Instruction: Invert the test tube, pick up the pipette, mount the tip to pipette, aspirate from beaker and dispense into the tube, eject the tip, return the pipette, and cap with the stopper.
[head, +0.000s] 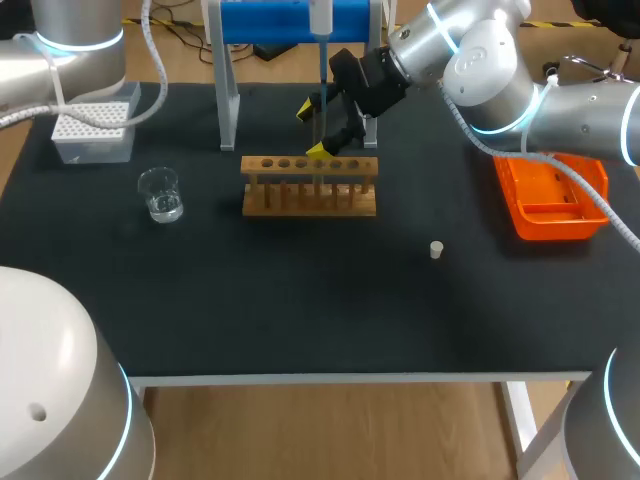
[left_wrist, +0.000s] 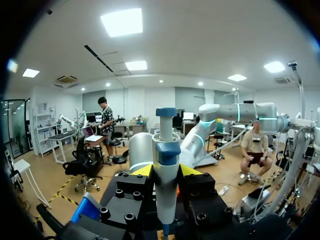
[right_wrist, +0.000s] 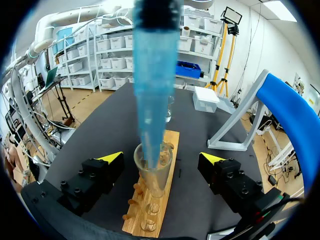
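The black table (head: 300, 310) carries a wooden rack (head: 309, 186) at its middle, with a blue-topped stand (head: 228, 100) just behind it. A glass beaker (head: 160, 194) sits to the rack's left, and a white tip box (head: 92, 128) lies at the far left corner. To the right are 1 orange bin (head: 550, 195) and, nearer the middle, 1 small white stopper (head: 436, 250).
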